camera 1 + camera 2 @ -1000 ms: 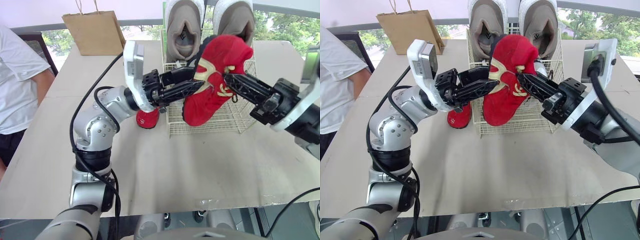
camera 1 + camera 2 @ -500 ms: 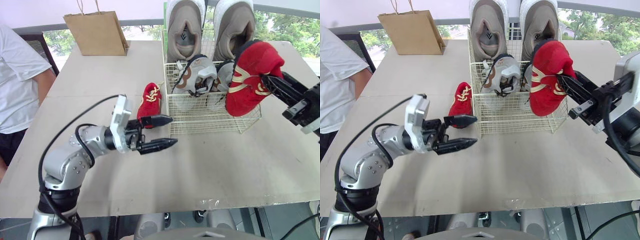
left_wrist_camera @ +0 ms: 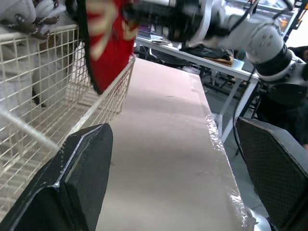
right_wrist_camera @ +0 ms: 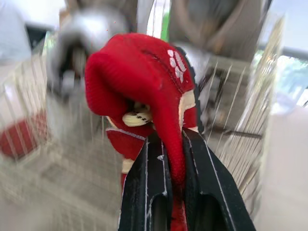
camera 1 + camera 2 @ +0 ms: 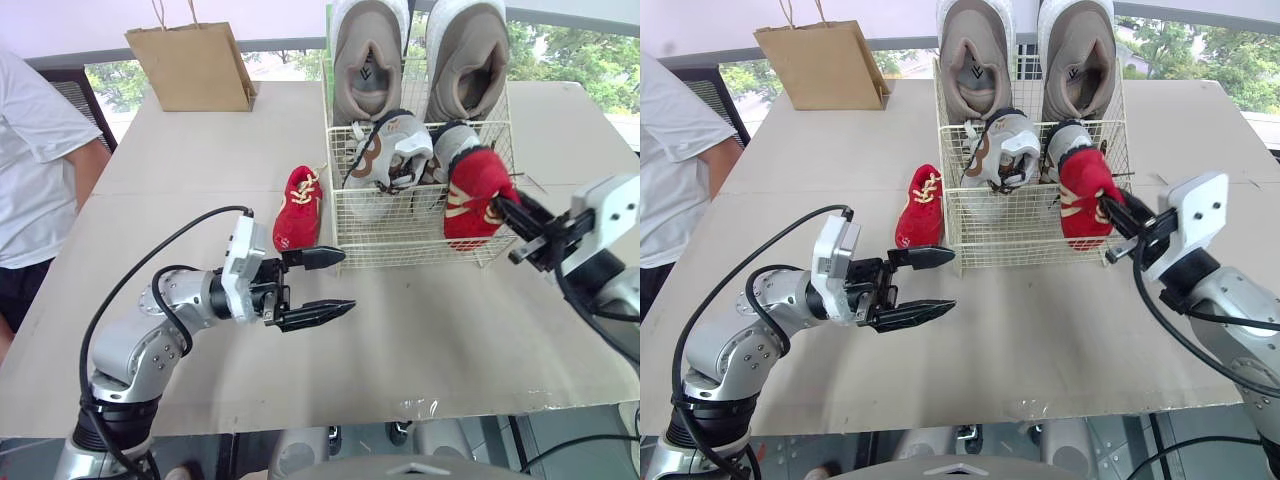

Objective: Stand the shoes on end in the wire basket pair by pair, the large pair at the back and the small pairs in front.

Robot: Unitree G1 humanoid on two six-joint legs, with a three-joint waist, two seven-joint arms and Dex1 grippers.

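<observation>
The wire basket (image 5: 400,238) holds two large taupe shoes (image 5: 368,55) on end at the back. A small white-and-grey pair (image 5: 388,150) stands in front of them. My right gripper (image 5: 512,212) is shut on a red shoe (image 5: 478,195) by its collar, seen close in the right wrist view (image 4: 144,82). The shoe hangs toe down in the basket's front right corner. The other red shoe (image 5: 298,208) lies on the table just left of the basket. My left gripper (image 5: 346,281) is open over the table in front of the basket's left corner, holding nothing.
A brown paper bag (image 5: 190,65) stands at the back left of the table. A person in a white shirt (image 5: 35,160) sits at the left edge. The table's front edge (image 5: 400,410) runs close below my arms.
My left gripper let go of the red shoe and drew back low in front of the basket. My right gripper carried the shoe right and down into the basket's front right corner.
</observation>
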